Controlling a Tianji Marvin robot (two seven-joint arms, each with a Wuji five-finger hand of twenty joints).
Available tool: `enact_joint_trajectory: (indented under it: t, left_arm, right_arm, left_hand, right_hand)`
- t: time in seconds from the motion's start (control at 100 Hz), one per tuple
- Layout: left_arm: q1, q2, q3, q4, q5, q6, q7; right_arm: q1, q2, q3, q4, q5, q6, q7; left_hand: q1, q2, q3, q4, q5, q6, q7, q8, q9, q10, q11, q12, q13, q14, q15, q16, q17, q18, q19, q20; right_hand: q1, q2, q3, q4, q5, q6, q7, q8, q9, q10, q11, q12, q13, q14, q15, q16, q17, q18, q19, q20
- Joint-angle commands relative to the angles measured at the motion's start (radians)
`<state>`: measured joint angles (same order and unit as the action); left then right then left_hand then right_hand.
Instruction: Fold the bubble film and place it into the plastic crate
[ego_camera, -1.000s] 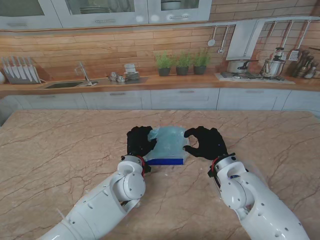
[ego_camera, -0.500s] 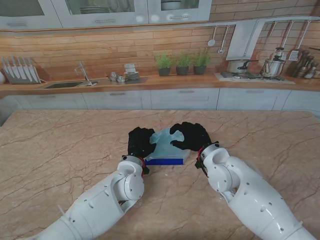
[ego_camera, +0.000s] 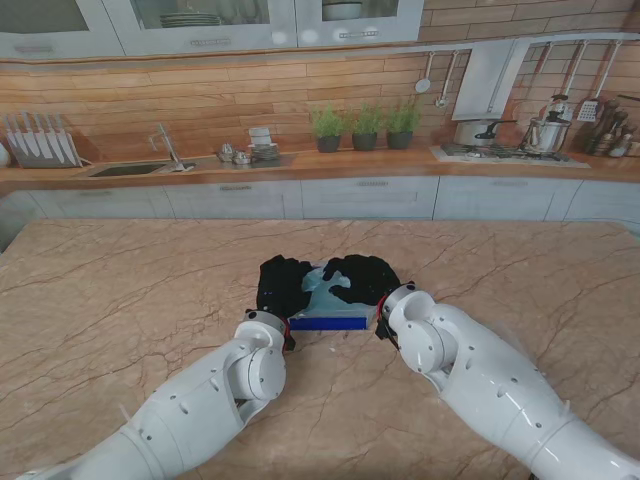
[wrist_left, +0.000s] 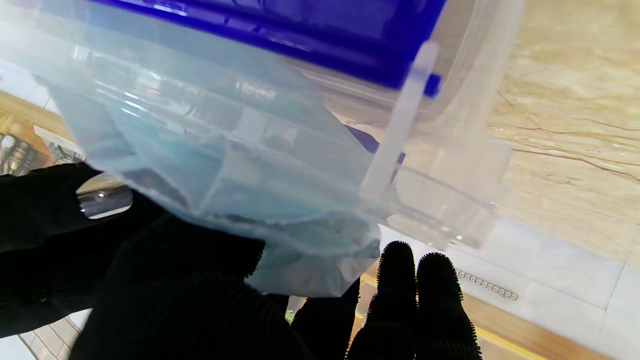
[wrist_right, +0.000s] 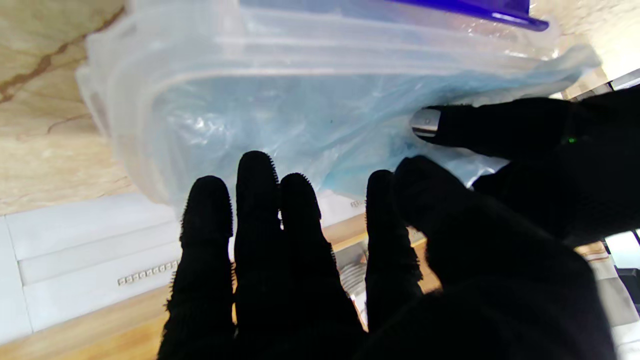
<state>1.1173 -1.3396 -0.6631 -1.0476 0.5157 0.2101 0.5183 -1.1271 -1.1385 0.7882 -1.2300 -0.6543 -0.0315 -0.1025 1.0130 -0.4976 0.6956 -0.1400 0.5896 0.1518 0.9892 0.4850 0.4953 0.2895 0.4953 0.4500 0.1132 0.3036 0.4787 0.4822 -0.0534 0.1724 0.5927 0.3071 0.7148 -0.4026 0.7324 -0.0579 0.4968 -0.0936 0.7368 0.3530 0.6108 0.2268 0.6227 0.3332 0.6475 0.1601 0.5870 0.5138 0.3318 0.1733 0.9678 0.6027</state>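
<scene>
The pale blue bubble film (ego_camera: 322, 283) sits bunched in the top of the clear plastic crate (ego_camera: 330, 322), which has a blue base. My left hand (ego_camera: 280, 285) is at the crate's left side with the film's edge caught between thumb and fingers (wrist_left: 420, 300). In the left wrist view the film (wrist_left: 215, 165) drapes over that hand beside the crate's clear wall (wrist_left: 440, 210). My right hand (ego_camera: 360, 280) lies over the crate, its fingers (wrist_right: 260, 210) curved around the film (wrist_right: 300, 115), gripping nothing. The crate's rim (wrist_right: 150, 85) shows around the film.
The crate stands mid-table on the marble top (ego_camera: 120, 300). Behind the table's far edge run white cabinets (ego_camera: 370, 197) and a wooden counter with potted herbs (ego_camera: 365, 125).
My right hand has swung left from the crate's right side to over the crate. The left hand has stayed at the crate's left side.
</scene>
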Motion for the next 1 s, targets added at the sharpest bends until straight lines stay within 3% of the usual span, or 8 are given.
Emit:
enact_joint_trajectory:
  t: [0.0, 0.22, 0.39, 0.67, 0.83, 0.99]
  left_arm:
    - [0.003, 0.000, 0.001, 0.001, 0.000, -0.002, -0.004]
    - [-0.002, -0.002, 0.007, 0.014, 0.005, -0.007, 0.003]
    - [-0.003, -0.001, 0.008, 0.017, 0.008, -0.010, 0.004]
    - [-0.001, -0.007, 0.008, 0.028, 0.002, -0.012, 0.018]
    - [-0.002, -0.013, 0.010, 0.044, -0.008, -0.019, 0.026]
    - [-0.004, -0.015, 0.012, 0.052, -0.010, -0.022, 0.030]
  right_arm:
    - [0.012, -0.013, -0.014, 0.011, 0.009, 0.011, 0.017]
    - [0.055, -0.032, -0.079, 0.080, 0.067, 0.018, 0.029]
    - [0.031, -0.041, -0.059, 0.073, 0.068, 0.021, -0.019]
    - [-0.024, -0.038, 0.009, 0.013, 0.038, 0.002, -0.083]
    - [-0.018, -0.041, 0.006, 0.018, 0.033, 0.001, -0.097]
    - [0.012, -0.051, -0.025, 0.049, 0.049, -0.001, -0.096]
  left_hand:
    - [0.045, -0.034, 0.043, 0.007, -0.032, -0.048, -0.026, -0.013, -0.037, -0.010, -0.016, -0.008, -0.024, -0.025, -0.008, -0.012, 0.000, -0.046, -0.027, -0.017]
    - [0.050, -0.031, 0.049, 0.001, 0.001, -0.061, 0.011, 0.003, -0.027, -0.012, -0.011, -0.007, -0.023, -0.025, 0.003, -0.011, 0.004, -0.048, -0.035, -0.021]
    - [0.053, -0.015, 0.043, 0.001, 0.012, -0.064, 0.053, 0.008, -0.016, -0.013, -0.005, -0.007, -0.020, -0.025, 0.012, -0.011, 0.006, -0.050, -0.030, -0.018]
    - [0.051, -0.009, 0.043, 0.004, 0.002, -0.059, 0.072, -0.001, -0.012, -0.015, 0.000, -0.005, -0.018, -0.026, 0.018, -0.013, 0.005, -0.050, -0.022, -0.014]
    - [0.048, -0.007, 0.046, 0.005, -0.002, -0.063, 0.080, -0.005, -0.010, -0.017, 0.004, -0.004, -0.018, -0.027, 0.021, -0.014, 0.004, -0.049, -0.019, -0.012]
    - [0.045, -0.005, 0.043, 0.004, -0.002, -0.080, 0.085, -0.008, -0.010, -0.017, 0.004, -0.005, -0.017, -0.027, 0.022, -0.015, 0.004, -0.049, -0.017, -0.011]
  right_hand:
    - [0.019, 0.073, -0.029, -0.012, -0.028, 0.003, -0.031, -0.010, -0.029, -0.007, -0.008, -0.004, -0.003, -0.013, -0.012, -0.009, -0.008, -0.017, -0.013, -0.009]
    - [-0.006, 0.104, -0.083, 0.010, -0.057, -0.005, -0.045, 0.008, -0.041, -0.006, -0.001, -0.001, -0.015, -0.007, 0.001, -0.003, -0.018, -0.009, -0.005, 0.000]
    - [-0.036, 0.076, -0.091, 0.022, -0.046, 0.014, -0.029, 0.033, -0.039, -0.003, 0.020, 0.008, -0.011, -0.004, 0.024, 0.006, -0.014, 0.006, 0.013, 0.008]
    - [-0.069, 0.039, -0.041, 0.047, -0.066, 0.037, -0.068, 0.079, -0.021, -0.002, 0.049, 0.018, 0.006, -0.006, 0.054, 0.015, -0.006, 0.012, 0.039, 0.010]
    - [-0.073, -0.049, 0.044, 0.039, -0.105, 0.043, -0.081, 0.120, -0.019, -0.006, 0.065, 0.024, 0.013, -0.006, 0.062, 0.014, -0.002, 0.015, 0.047, 0.002]
    - [-0.063, -0.070, 0.075, 0.031, -0.097, -0.007, -0.064, 0.134, 0.001, -0.017, 0.067, 0.023, 0.025, -0.007, 0.063, 0.013, 0.005, 0.017, 0.050, 0.000]
